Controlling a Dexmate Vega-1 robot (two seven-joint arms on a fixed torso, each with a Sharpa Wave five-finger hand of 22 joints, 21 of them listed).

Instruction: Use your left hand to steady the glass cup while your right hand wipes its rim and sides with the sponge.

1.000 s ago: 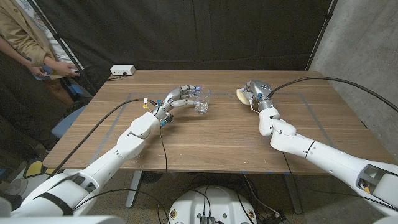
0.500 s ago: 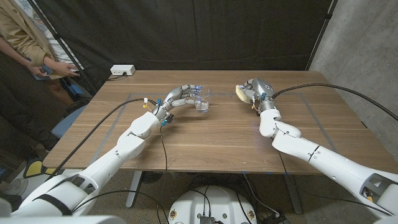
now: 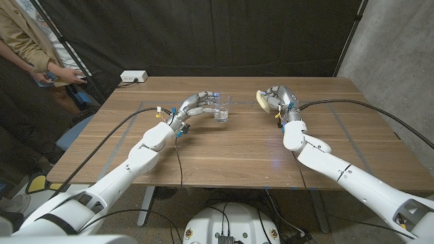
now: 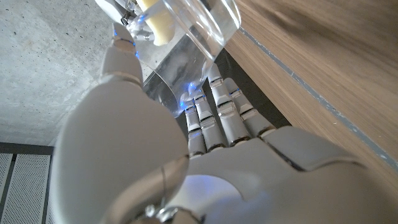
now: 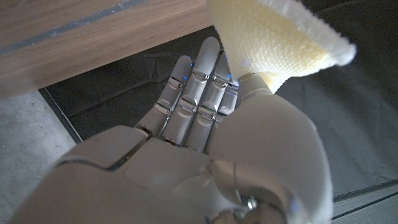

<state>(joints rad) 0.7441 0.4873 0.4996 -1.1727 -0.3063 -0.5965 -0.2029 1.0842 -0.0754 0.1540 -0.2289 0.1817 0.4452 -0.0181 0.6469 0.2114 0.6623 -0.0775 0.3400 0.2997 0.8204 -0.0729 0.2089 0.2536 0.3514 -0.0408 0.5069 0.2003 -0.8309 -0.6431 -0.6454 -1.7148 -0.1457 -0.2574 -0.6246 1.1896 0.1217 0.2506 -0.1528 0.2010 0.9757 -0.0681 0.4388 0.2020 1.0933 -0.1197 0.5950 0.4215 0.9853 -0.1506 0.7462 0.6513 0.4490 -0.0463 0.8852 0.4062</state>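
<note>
The clear glass cup (image 3: 220,110) is held upright above the wooden table (image 3: 230,149), left of the middle towards the back. My left hand (image 3: 193,106) curls around its left side, fingers against the glass; in the left wrist view the cup (image 4: 199,28) sits just past my fingers (image 4: 217,115). My right hand (image 3: 279,99) hovers to the right of the cup, apart from it, and holds a pale yellow sponge (image 3: 262,100) on its cup-facing side. The right wrist view shows the sponge (image 5: 280,40) pinched at the thumb.
A white box (image 3: 133,76) with a cable lies at the table's back left corner. A person (image 3: 30,47) stands beyond the left edge, holding something. Black cables run along both arms. Bare wood lies in front of both hands.
My right hand with the sponge has moved left, closer to the cup. My left hand and the cup have stayed put.
</note>
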